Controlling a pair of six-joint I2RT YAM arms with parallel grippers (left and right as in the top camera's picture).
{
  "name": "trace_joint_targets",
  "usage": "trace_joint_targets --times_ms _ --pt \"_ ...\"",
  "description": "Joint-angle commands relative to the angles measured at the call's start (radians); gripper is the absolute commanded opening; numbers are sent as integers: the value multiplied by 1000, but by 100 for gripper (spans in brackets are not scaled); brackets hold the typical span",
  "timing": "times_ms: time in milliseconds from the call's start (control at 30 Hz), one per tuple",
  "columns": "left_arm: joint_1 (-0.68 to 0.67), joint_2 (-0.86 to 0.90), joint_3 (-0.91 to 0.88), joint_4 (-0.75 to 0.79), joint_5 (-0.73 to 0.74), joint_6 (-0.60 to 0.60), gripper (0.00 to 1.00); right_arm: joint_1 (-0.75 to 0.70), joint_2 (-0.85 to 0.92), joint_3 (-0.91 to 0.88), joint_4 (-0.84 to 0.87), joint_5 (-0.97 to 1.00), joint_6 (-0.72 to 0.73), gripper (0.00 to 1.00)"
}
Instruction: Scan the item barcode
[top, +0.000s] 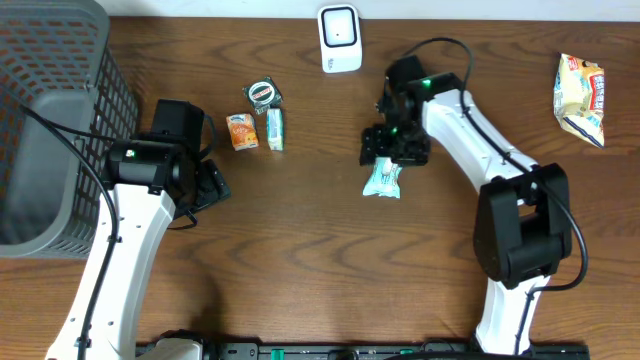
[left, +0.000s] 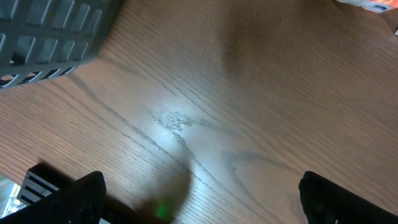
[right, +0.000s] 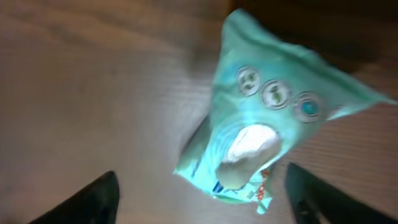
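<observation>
A teal snack packet (top: 383, 180) lies on the wooden table just below my right gripper (top: 395, 150). In the right wrist view the packet (right: 267, 118) fills the middle. My right gripper (right: 205, 199) stands open there, its dark fingers (right: 93, 200) wide apart on either side, and neither touches the packet. The white barcode scanner (top: 340, 38) stands at the back edge, up and left of the right gripper. My left gripper (top: 205, 185) is open over bare wood at the left. Nothing lies between its fingertips (left: 87, 196) in the left wrist view.
A grey mesh basket (top: 50, 120) fills the left edge. An orange packet (top: 241, 131), a small round item (top: 263, 93) and a green-white packet (top: 275, 129) lie left of centre. A yellow snack bag (top: 581, 98) lies at the far right.
</observation>
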Motion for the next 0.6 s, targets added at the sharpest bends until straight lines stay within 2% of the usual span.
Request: trace_joint_targets --times_ms 0,400,567 --pt "3 1 -4 -3 -10 -5 97 63 -5 17 10 249 95 80" --pt "3 1 -4 -3 -10 -5 98 265 8 -16 93 649 235 77" --pt "3 1 -4 -3 -10 -5 98 295 59 -16 109 687 246 76"
